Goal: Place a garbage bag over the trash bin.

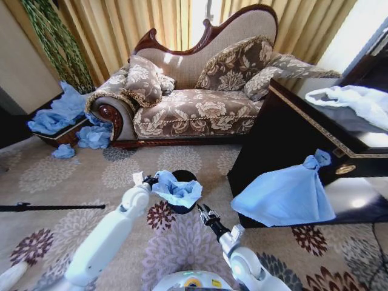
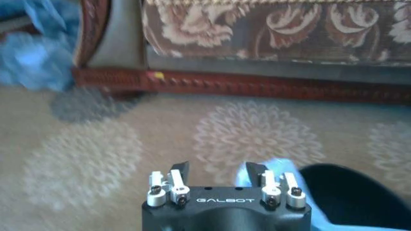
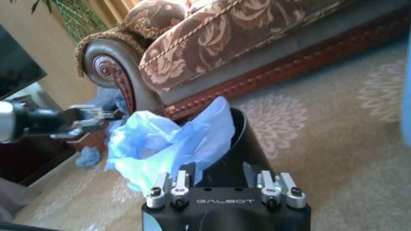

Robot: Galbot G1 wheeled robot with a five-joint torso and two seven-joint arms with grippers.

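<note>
Head view: left arm stretched forward over the carpet (image 1: 73, 212), left gripper (image 1: 147, 180) at the near-left rim of the trash bin (image 1: 182, 208), garbage bag (image 1: 177, 190) bunched across its top; right gripper (image 1: 204, 214) beside the bin, fingers' state unclear. Left wrist view: fingers (image 2: 180, 169) spread, nothing between, bag just beside one tip; "GALBOT" printed below. Right wrist view: "GALBOT" again, bag draped over the near rim.

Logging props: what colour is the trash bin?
Plain black trash bin, clearest in the right wrist view.
</note>
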